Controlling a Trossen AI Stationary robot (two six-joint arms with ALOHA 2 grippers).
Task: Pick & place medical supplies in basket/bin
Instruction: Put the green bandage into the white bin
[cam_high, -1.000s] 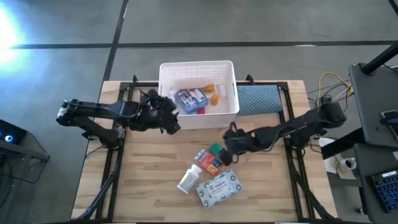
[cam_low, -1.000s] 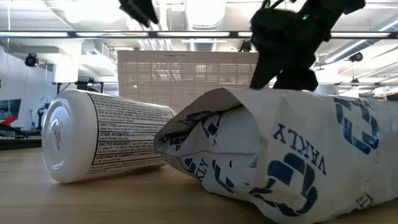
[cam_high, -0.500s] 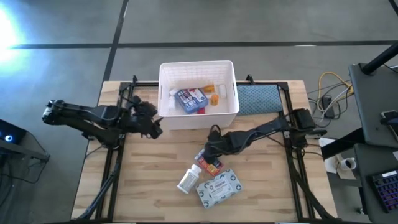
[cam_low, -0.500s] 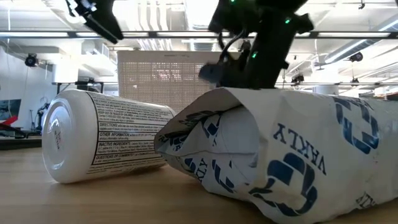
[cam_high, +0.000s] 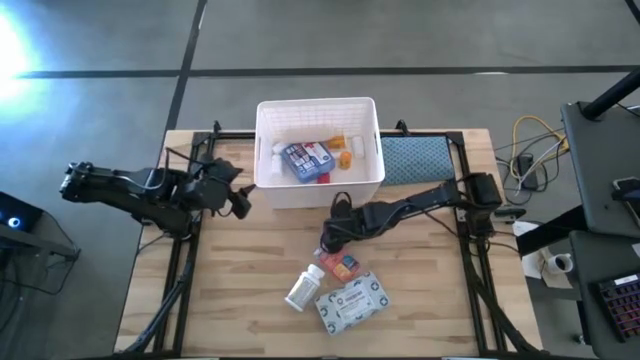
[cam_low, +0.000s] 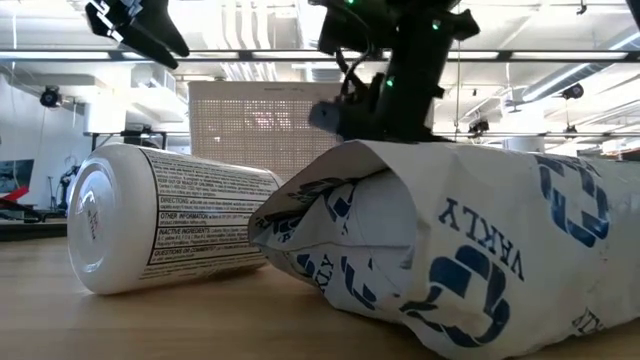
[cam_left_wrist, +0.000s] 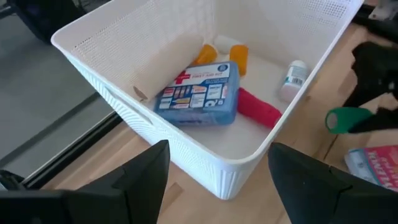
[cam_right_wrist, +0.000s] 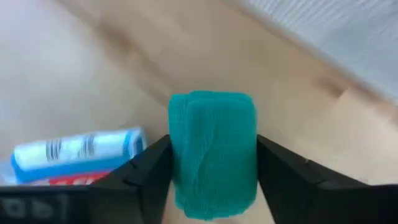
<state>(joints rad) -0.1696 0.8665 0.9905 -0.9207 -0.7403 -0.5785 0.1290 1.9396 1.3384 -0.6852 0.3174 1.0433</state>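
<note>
The white latticed basket (cam_high: 318, 150) stands at the far middle and holds a blue-white box (cam_left_wrist: 199, 93), a red tube (cam_left_wrist: 258, 107), a small white bottle (cam_left_wrist: 292, 74) and orange bits. On the table in front of it lie a red-orange box (cam_high: 343, 266), a white pill bottle (cam_high: 303, 289) and a grey-white packet (cam_high: 352, 301). My right gripper (cam_high: 330, 238) is shut on a green roll (cam_right_wrist: 211, 152) beside the red-orange box. My left gripper (cam_high: 238, 203) hovers open with nothing between its fingers, off the basket's near left corner. My right gripper pinches the green roll between its two fingers (cam_right_wrist: 146, 171), one on each of its opposite curved sides (cam_right_wrist: 180, 155). The arm comes at it from the table's right, slanting down. Whether the roll (cam_left_wrist: 347, 119) rests on the table or is lifted, I cannot tell.
A blue-teal textured pad (cam_high: 415, 160) lies right of the basket. In the low view the pill bottle (cam_low: 170, 230) and the packet (cam_low: 450, 250) fill the foreground. Bare wood shows at the table's near left and near right.
My right gripper has gone toward the table's left edge, reaching the green roll, which now sits between its fingers. My left gripper has drawn back from the basket's near left corner toward the table's left edge.
</note>
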